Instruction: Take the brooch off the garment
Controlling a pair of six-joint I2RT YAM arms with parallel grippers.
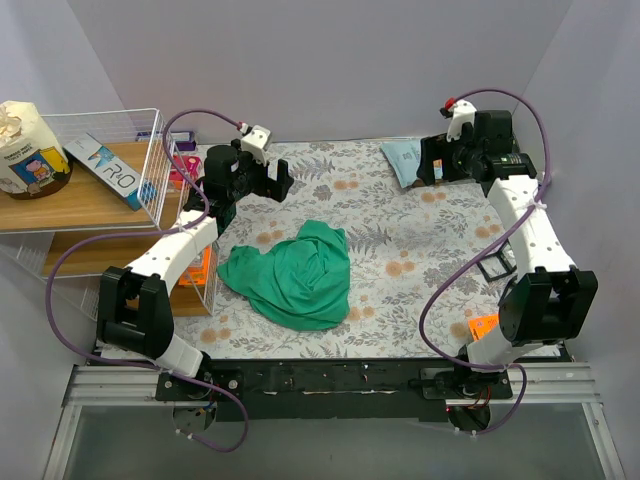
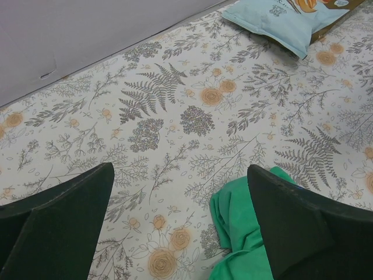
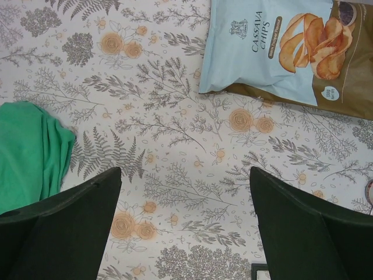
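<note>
The green garment lies crumpled on the floral mat near the middle front. Part of it shows in the left wrist view and at the left edge of the right wrist view. The brooch does not show in any view. My left gripper is open and empty, raised at the back left, away from the garment; its jaws stand wide apart. My right gripper is open and empty at the back right, over bare mat.
A light blue cassava chips bag lies at the back right, also in the top view. A wire basket on a wooden shelf stands at the left. A black frame-like object lies by the right arm.
</note>
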